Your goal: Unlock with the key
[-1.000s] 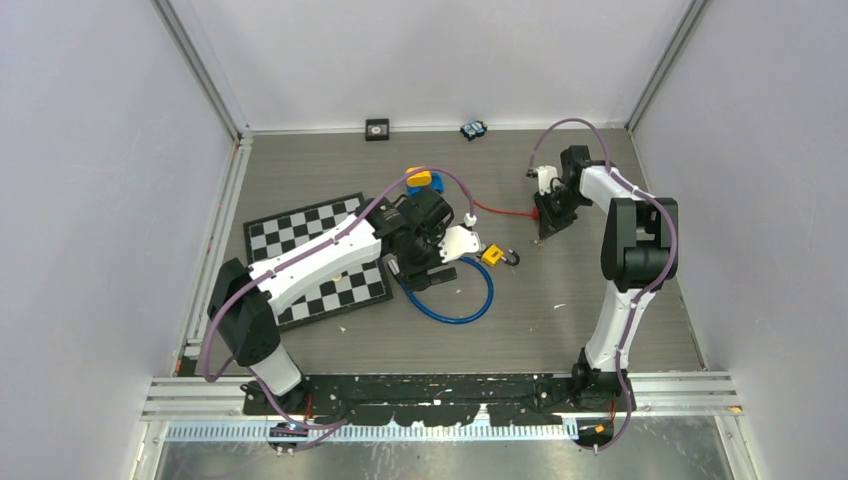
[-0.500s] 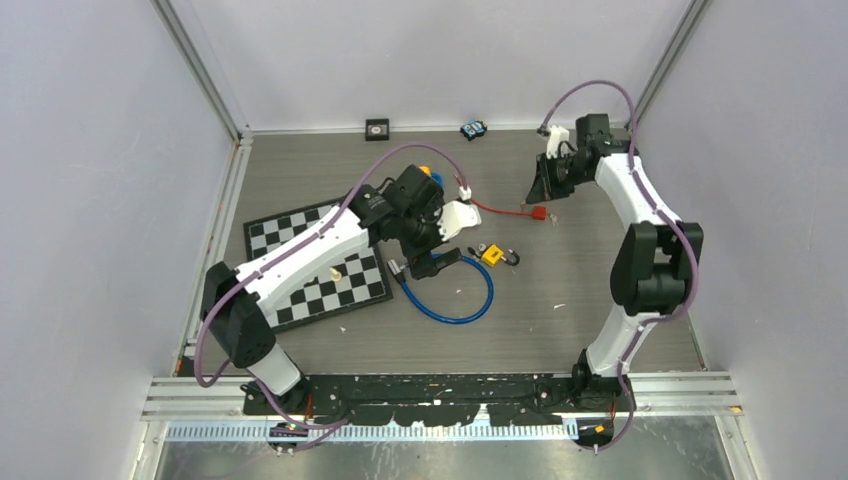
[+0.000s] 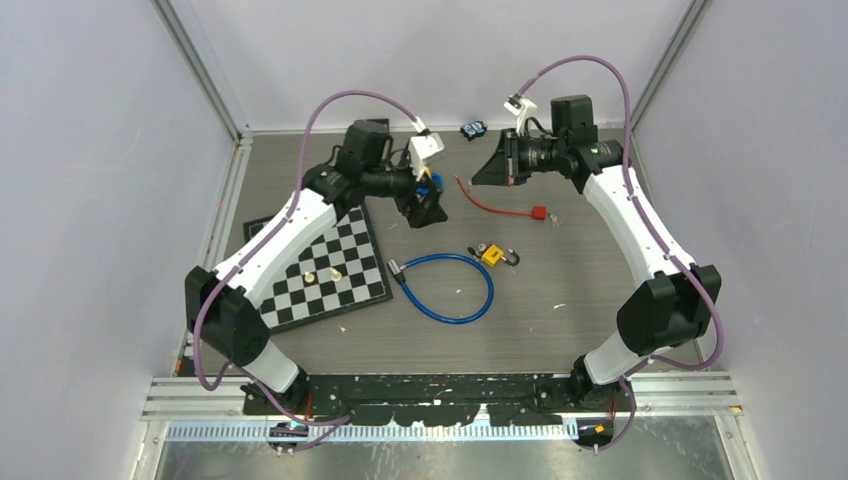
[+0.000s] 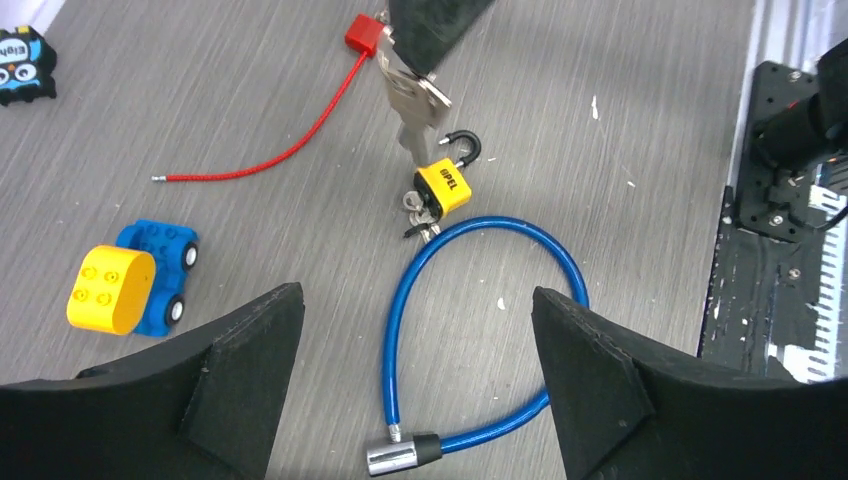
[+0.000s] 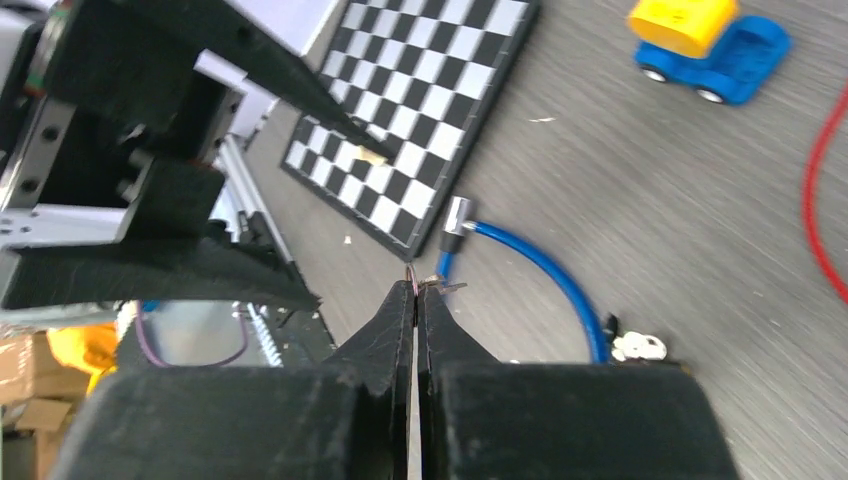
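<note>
One padlock (image 4: 443, 187); one blue cable (image 4: 497, 223); one red cord (image 4: 362, 32); one chessboard (image 3: 350, 255); two pawns (image 3: 335, 272).

Right gripper (image 5: 413, 292) is seen pressed tight together, with only a thin edge of the key (image 5: 412, 276) poking out at the tips. The blue cable lock (image 5: 540, 265) is laid on the table just past those tips, metal end nearest. Up and left of the cable, a chessboard (image 5: 430, 90) is laid flat. Up and right of it, a blue toy car (image 5: 745, 60) with a yellow block on top is parked. A red cord (image 5: 822, 200) is cut off right of the cable. Something silvery (image 5: 638, 347) is spotted at the cable's lower end, too blurry to call. Left of the cable, the left gripper (image 5: 350, 228) is seen with its fingers (image 5: 250, 65) spread wide.
</note>
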Action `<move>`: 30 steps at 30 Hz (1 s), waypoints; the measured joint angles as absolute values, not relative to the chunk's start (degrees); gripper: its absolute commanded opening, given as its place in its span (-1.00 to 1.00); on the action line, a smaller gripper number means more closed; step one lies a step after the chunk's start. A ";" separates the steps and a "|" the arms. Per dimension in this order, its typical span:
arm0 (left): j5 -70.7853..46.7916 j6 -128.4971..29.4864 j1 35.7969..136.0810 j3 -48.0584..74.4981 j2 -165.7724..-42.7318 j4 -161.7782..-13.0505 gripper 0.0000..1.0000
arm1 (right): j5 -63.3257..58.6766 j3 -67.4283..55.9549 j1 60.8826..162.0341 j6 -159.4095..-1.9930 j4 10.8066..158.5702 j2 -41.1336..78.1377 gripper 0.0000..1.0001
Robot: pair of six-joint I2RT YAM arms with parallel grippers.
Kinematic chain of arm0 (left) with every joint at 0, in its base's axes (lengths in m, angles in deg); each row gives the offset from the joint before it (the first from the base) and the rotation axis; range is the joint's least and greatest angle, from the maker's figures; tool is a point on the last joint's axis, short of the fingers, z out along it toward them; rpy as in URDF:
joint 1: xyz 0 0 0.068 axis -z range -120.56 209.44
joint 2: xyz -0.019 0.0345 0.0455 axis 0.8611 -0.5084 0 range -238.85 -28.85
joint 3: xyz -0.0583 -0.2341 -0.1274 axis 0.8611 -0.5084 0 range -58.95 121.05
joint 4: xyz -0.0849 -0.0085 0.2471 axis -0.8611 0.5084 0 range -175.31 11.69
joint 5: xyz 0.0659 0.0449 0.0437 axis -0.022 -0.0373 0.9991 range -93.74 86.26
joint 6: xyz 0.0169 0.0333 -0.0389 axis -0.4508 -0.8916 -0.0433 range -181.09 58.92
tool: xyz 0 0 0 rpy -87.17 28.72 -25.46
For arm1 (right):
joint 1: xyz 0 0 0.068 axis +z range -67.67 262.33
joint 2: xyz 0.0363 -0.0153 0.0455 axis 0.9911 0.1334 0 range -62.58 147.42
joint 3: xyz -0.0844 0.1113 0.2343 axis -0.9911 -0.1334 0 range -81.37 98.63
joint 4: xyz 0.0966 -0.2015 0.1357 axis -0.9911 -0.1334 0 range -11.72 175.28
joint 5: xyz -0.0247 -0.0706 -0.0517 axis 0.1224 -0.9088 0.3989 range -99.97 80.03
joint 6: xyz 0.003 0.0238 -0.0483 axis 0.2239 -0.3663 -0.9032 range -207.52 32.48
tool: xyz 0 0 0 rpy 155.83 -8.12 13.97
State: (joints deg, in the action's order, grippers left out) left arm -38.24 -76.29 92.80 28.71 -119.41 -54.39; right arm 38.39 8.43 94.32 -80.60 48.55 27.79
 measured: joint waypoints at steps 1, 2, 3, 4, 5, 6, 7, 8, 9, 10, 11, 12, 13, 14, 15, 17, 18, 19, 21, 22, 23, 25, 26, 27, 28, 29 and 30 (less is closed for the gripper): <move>-40.47 -75.96 91.56 28.01 -119.04 -56.23 0.71 | 39.18 8.41 95.17 -79.46 49.27 27.68 -0.99; -42.65 -75.63 90.47 26.87 -118.40 -57.96 0.69 | 39.79 8.38 95.85 -78.65 49.78 27.66 -0.99; -44.25 -75.26 89.70 25.82 -117.75 -59.14 0.65 | 40.51 8.28 96.68 -77.69 50.54 27.61 -0.99; -46.15 -74.95 88.72 24.51 -116.96 -60.45 0.62 | 41.08 8.01 97.40 -76.73 51.29 27.50 -0.99; -47.98 -74.78 88.00 23.40 -116.33 -61.56 0.57 | 41.67 7.64 98.08 -75.83 51.96 27.33 -0.99; -50.08 -74.54 87.54 22.22 -115.74 -62.94 0.53 | 42.17 7.27 98.67 -74.89 52.71 27.11 -0.99; -51.44 -74.14 87.49 21.60 -115.52 -63.86 0.50 | 42.68 6.85 99.22 -73.95 53.45 26.91 -0.99; -53.03 -73.36 87.51 20.66 -115.28 -65.58 0.47 | 43.11 6.66 99.70 -73.28 54.00 26.87 -0.99; -54.56 -72.55 87.58 19.64 -115.17 -67.49 0.45 | 43.35 6.59 100.13 -72.55 54.48 26.87 -0.99; -55.53 -71.81 87.60 18.96 -115.17 -68.75 0.42 | 43.62 6.40 100.44 -71.77 55.15 26.87 -0.99; -56.38 -71.15 87.73 18.28 -115.17 -70.02 0.39 | 43.77 6.35 100.77 -71.44 55.37 26.87 -0.99; -57.03 -70.23 87.82 17.65 -115.17 -71.22 0.35 | 43.97 6.24 101.01 -70.78 55.90 26.87 -0.99; -57.51 -69.58 87.84 17.25 -115.17 -72.21 0.31 | 44.10 6.09 101.12 -70.37 56.38 26.87 -0.99; -57.82 -68.64 87.86 16.93 -115.17 -73.34 0.27 | 44.27 5.91 101.27 -69.76 56.92 26.87 -0.99; -57.89 -68.05 87.86 16.71 -115.19 -74.31 0.22 | 44.38 5.76 101.29 -69.39 57.27 26.87 -0.99; -57.95 -67.22 87.86 16.64 -115.19 -75.79 0.10 | 44.45 5.57 101.31 -68.90 57.73 26.87 -0.99; -57.97 -66.93 87.86 16.62 -115.19 -76.49 0.02 | 44.51 5.43 101.36 -68.73 57.95 26.87 -0.99; -58.00 -66.71 87.86 16.56 -115.19 -77.19 -0.06 | 44.60 5.32 101.36 -68.53 58.13 26.87 -0.99; -58.00 -66.10 87.86 16.32 -115.19 -78.44 -0.19 | 44.67 5.08 101.36 -68.21 58.39 26.87 -0.99; -58.00 -65.97 87.86 16.14 -115.19 -78.90 -0.23 | 44.71 4.95 101.36 -67.99 58.54 26.87 -0.99; -57.97 -65.95 87.86 15.99 -115.21 -79.33 -0.28 | 44.78 4.87 101.36 -67.83 58.65 26.87 -0.99; -58.02 -65.95 87.86 15.79 -115.32 -79.62 -0.33 | 44.80 4.87 101.36 -67.62 58.80 26.87 -0.99; -58.04 -65.95 87.86 15.79 -115.45 -79.73 -0.35 | 44.82 4.87 101.36 -67.53 58.91 26.87 -0.99; -58.08 -65.95 87.86 15.79 -115.65 -79.99 -0.39 | 44.82 4.87 101.36 -67.44 59.11 26.87 -0.99; -58.19 -65.95 87.86 15.79 -115.87 -80.14 -0.44 | 44.82 4.87 101.36 -67.37 59.20 26.87 -0.99; -58.26 -65.95 87.86 15.79 -116.09 -80.21 -0.48 | 44.82 4.87 101.36 -67.35 59.20 26.87 -0.99; -58.32 -65.97 87.86 15.79 -116.31 -80.34 -0.54 | 44.82 4.87 101.36 -67.33 59.20 26.87 -0.99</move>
State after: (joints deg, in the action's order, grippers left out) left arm -58.32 -65.97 87.86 15.79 -116.31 -80.34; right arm 44.82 4.87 101.36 -67.33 59.20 26.87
